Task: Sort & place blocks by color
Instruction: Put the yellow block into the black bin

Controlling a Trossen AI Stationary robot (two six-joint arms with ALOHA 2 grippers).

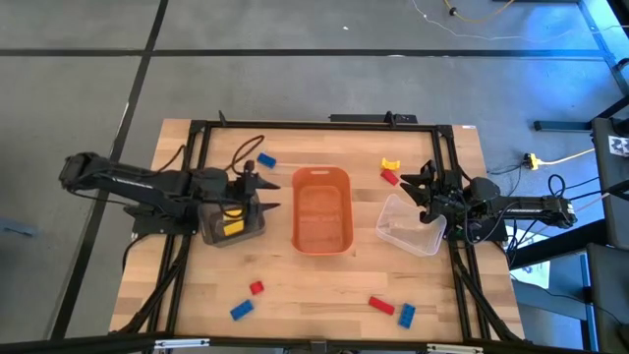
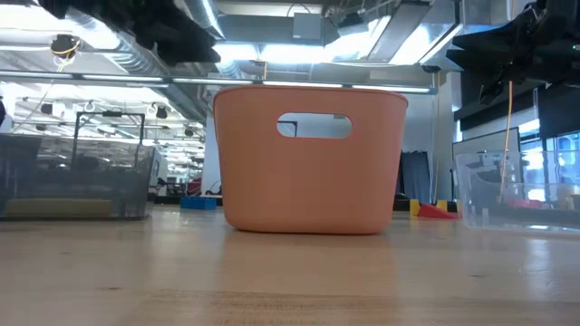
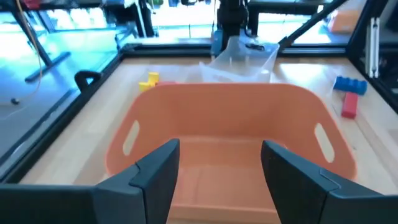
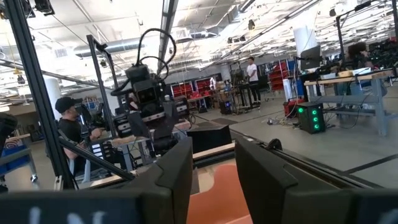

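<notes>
My left gripper (image 1: 263, 193) hangs open and level above the dark bin (image 1: 231, 218), which holds a yellow block (image 1: 233, 226). It points at the orange tub (image 3: 230, 134), and nothing is between its fingers (image 3: 155, 177). My right gripper (image 1: 421, 183) waits open over the clear bin (image 1: 411, 226), with nothing in it (image 4: 214, 165). Loose blocks lie on the table: blue (image 1: 266, 159), yellow (image 1: 391, 163) and red (image 1: 389, 177) at the far side; red (image 1: 257, 287), blue (image 1: 241, 309), red (image 1: 381, 305) and blue (image 1: 407, 315) at the near side.
The orange tub (image 1: 322, 208) stands in the table's middle between the two bins. A black frame (image 1: 324, 125) runs around the work area. Cables (image 1: 246, 149) lie near the far-left blue block. Bare wood (image 1: 314, 290) shows in front of the tub.
</notes>
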